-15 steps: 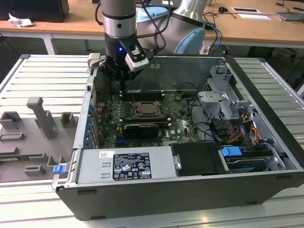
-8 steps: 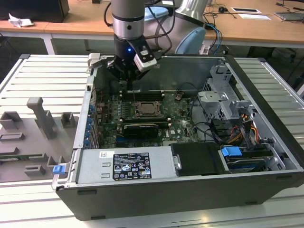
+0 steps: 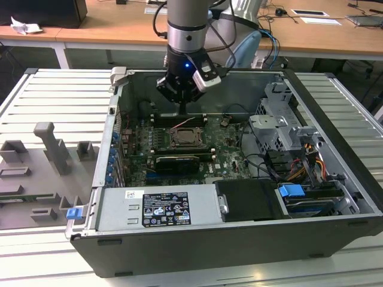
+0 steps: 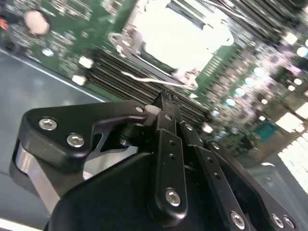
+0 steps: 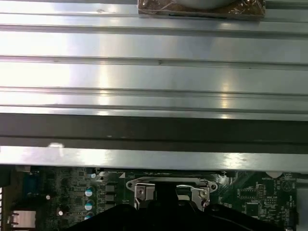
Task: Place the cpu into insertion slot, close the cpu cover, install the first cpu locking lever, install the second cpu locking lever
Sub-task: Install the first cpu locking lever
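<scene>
Silvery cpu cover [image 3: 185,137], seemingly flat over the insertion slot [image 3: 185,139]

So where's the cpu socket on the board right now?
In the exterior view the insertion slot sits mid-motherboard inside the open case, just below the gripper and above the long black expansion card.

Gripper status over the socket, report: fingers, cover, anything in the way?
Gripper shut, fingers pinched together, holding nothing, poised above the memory slots beside the insertion slot. Cpu cover lies down over the socket. Raised locking lever between gripper and socket.
</scene>
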### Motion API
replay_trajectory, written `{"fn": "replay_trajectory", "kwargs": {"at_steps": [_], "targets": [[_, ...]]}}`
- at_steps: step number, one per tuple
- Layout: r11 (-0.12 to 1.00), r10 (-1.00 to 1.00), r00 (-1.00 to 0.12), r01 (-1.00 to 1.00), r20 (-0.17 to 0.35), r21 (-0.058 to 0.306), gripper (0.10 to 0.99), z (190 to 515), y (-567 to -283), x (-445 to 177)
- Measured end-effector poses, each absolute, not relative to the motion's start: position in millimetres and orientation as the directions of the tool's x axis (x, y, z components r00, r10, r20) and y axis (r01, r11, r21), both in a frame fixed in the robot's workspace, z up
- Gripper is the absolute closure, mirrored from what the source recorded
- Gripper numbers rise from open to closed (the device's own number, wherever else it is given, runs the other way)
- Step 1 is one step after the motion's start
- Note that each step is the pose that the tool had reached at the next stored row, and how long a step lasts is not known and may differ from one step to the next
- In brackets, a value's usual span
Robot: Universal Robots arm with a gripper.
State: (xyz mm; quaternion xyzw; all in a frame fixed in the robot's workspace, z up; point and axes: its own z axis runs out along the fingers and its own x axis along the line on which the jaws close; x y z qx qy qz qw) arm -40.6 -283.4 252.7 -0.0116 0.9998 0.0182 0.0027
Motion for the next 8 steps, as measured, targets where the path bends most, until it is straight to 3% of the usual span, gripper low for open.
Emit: {"fn": "replay_trajectory", "kwargs": {"at_steps": [8], "targets": [[0.998,-0.037,-0.999,-0.038,-0.006,0.052,0.980,240,-283,-37]]}}
